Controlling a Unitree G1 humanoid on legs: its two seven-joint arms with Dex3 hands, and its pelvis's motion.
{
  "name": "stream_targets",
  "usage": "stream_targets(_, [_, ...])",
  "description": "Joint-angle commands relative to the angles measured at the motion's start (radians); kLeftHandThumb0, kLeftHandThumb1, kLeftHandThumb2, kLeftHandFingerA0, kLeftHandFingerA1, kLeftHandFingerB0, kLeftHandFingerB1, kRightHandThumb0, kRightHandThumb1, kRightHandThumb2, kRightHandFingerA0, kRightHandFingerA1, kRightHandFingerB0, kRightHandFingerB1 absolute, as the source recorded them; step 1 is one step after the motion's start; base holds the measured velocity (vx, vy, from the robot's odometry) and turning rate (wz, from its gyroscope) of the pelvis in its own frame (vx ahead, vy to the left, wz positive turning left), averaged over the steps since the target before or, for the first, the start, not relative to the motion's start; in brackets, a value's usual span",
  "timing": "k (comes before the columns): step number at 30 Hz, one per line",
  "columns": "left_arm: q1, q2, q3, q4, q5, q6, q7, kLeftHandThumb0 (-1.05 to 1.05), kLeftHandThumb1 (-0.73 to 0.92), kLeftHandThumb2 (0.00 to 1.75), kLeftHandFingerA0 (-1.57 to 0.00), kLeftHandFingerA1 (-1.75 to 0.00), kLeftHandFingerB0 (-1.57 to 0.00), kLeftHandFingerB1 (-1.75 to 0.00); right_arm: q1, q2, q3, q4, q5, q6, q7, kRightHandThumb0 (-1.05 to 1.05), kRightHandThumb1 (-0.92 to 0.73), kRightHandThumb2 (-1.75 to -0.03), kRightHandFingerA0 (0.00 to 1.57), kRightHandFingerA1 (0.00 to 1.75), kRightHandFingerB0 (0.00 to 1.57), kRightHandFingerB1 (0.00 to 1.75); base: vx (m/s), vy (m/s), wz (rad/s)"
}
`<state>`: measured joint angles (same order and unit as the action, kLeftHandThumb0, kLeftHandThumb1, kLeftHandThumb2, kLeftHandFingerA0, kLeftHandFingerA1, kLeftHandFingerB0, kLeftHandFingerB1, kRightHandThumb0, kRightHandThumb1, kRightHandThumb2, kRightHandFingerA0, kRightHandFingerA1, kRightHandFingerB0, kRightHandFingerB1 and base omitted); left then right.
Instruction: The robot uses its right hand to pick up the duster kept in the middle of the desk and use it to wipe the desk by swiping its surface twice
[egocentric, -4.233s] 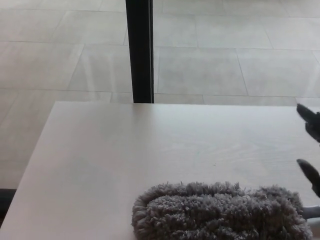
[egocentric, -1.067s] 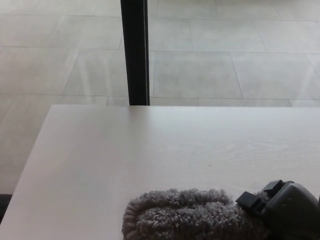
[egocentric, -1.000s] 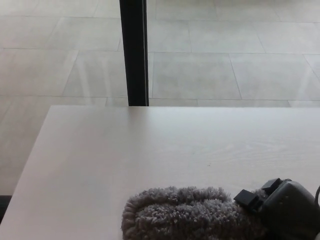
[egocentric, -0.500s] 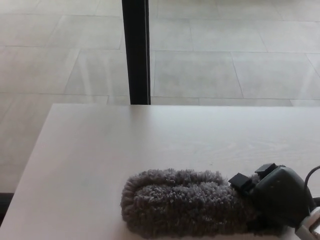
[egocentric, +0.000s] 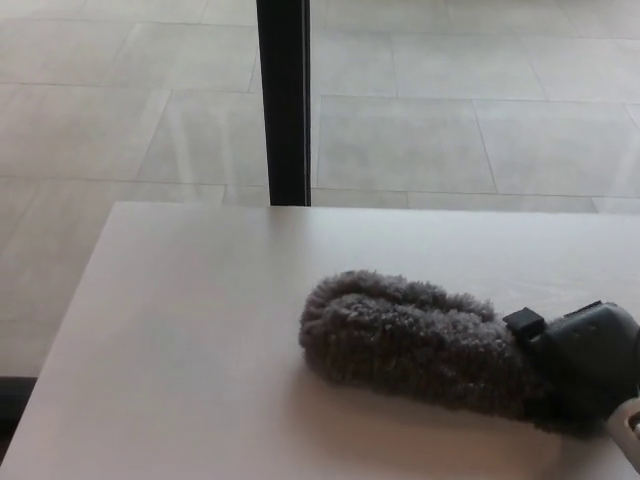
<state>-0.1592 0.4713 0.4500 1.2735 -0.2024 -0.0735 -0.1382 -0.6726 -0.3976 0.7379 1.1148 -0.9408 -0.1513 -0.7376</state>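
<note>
Across the pale desk the grey duster has swept farther out, right hand clasped around its end.

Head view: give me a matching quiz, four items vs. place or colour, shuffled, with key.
Column 1:
1. duster
2. right hand
3. desk
4. post

Column 2:
A. pale wood surface
B. black, upright beyond the desk's far edge
C. grey and fluffy, mid-desk
D. dark, at the duster's right end

Pairs: 1-C, 2-D, 3-A, 4-B
</note>
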Motion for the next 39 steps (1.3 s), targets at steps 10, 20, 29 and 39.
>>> stream_targets(10, [0.030, 0.030, 0.001, 0.005, 0.000, -0.045, -0.043, -0.51, 0.77, 0.63, -0.66, -0.69, -0.59, -0.52, 0.047, -0.120, -0.424, 0.187, 0.326, 0.395, 0.418, -0.40, -0.58, -0.65, 0.87, 1.51, 0.70, 0.88, 0.00, 0.000, 0.00])
stream_targets(20, [0.027, 0.038, 0.019, -0.001, -0.021, -0.025, -0.057, -0.46, 0.75, 0.62, -0.63, -0.68, -0.60, -0.53, 0.123, -0.195, -0.472, 0.184, 0.279, 0.379, 0.422, -0.44, -0.60, -0.58, 0.85, 1.57, 0.68, 0.80, 0.00, 0.000, 0.00])
stream_targets(29, [0.033, 0.041, 0.009, 0.003, -0.008, -0.034, -0.064, -0.46, 0.79, 0.63, -0.64, -0.66, -0.57, -0.49, 0.138, -0.225, -0.418, 0.172, 0.239, 0.423, 0.471, -0.45, -0.61, -0.58, 0.81, 1.57, 0.69, 0.78, 0.00, 0.000, 0.00])
stream_targets(39, [0.019, 0.041, -0.005, 0.000, 0.005, -0.031, -0.047, -0.48, 0.78, 0.64, -0.66, -0.66, -0.59, -0.48, 0.090, -0.167, -0.294, 0.124, 0.184, 0.434, 0.478, -0.39, -0.63, -0.59, 0.79, 1.54, 0.68, 0.79, 0.00, 0.000, 0.00])
